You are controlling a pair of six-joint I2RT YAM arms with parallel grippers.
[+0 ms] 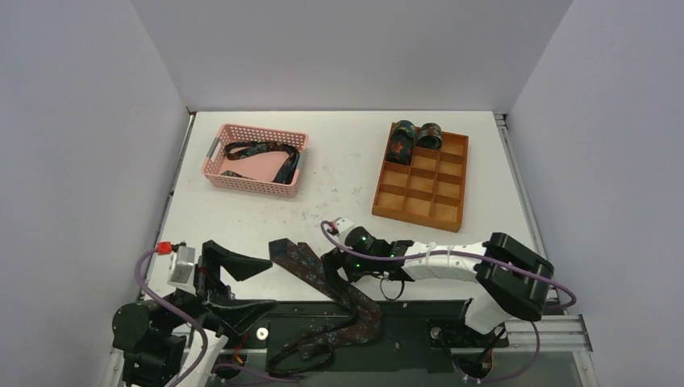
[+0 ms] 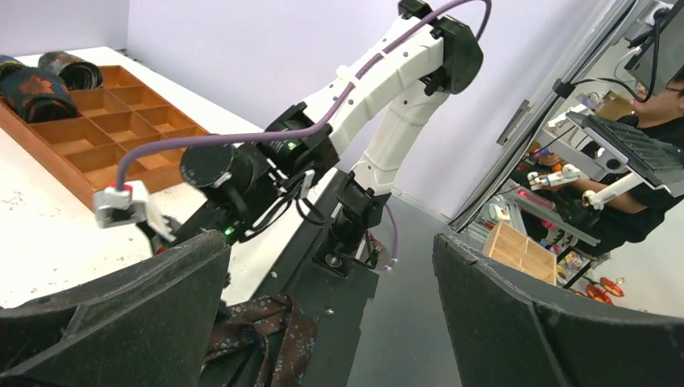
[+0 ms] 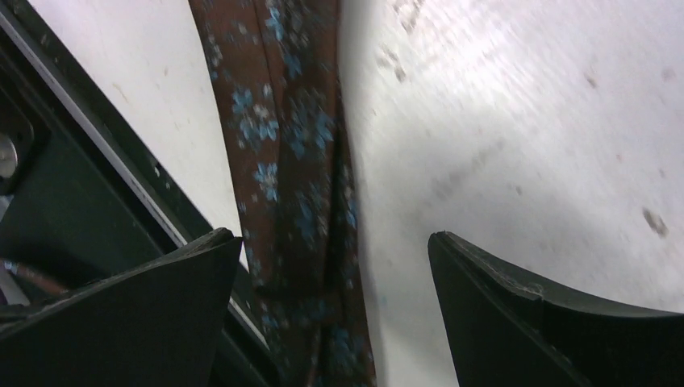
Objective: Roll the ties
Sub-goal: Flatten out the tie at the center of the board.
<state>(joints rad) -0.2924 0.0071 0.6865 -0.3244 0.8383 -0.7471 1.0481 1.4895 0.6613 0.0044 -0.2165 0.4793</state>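
Observation:
A long brown speckled tie (image 1: pixel 310 270) lies slantwise at the table's near edge, and its lower part hangs over the dark base plate (image 1: pixel 323 343). My right gripper (image 1: pixel 337 272) hovers open just above it. In the right wrist view the tie (image 3: pixel 282 161) runs between the spread fingers, and the gripper (image 3: pixel 332 236) holds nothing. My left gripper (image 1: pixel 270 284) stands wide open to the left of the tie, empty, with the tie's hanging end (image 2: pixel 274 330) below it (image 2: pixel 328 240). Three rolled ties (image 1: pixel 401 141) (image 1: pixel 429 135) sit in the wooden tray (image 1: pixel 419 211). Another unrolled tie (image 1: pixel 258 151) lies in the pink basket (image 1: pixel 242 184).
The wooden tray's other compartments hold nothing. The pink basket stands at the back left, and white walls close in the table. Purple cables (image 1: pixel 145 278) loop by both arm bases. The right arm (image 2: pixel 387 81) crosses the left wrist view.

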